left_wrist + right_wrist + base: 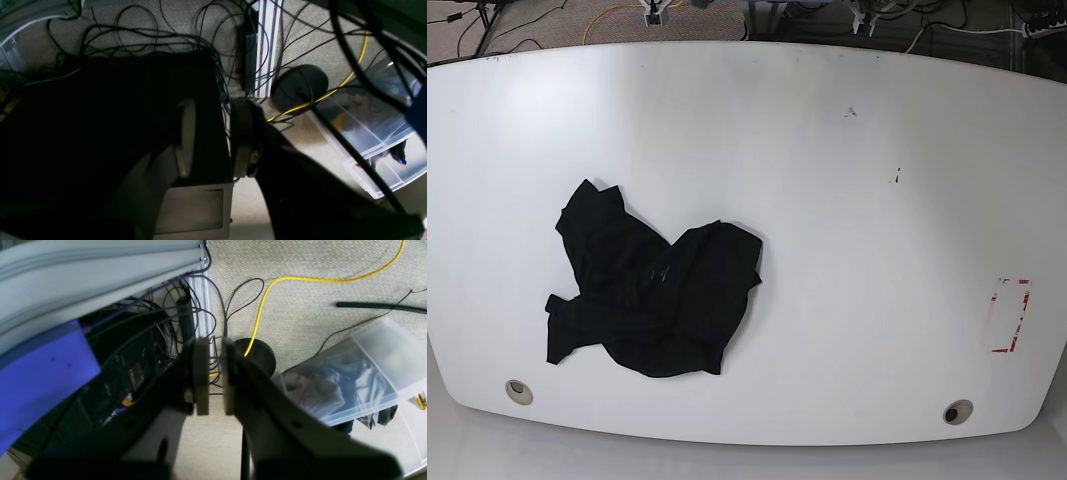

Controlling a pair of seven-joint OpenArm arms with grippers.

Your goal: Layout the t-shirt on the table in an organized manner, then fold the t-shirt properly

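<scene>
We're seeing the t-shirt (647,295) lying crumpled on the table (847,200), left of centre. Soft, light, floppy; we're suggesting pinching an outer edge. Left gripper (213,136) standing parted, right gripper (215,375) nearly closed, both empty.

— What lay on the carpet (300,270) below?
— One yellow cable (257,306), a tangle of thin black cables (140,36), a round black disc (258,355), clear plastic bins (350,383) holding cloth.
— Anything else?
— An aluminium rail (100,276), a purple panel (36,373), a dark computer case (113,380).
</scene>
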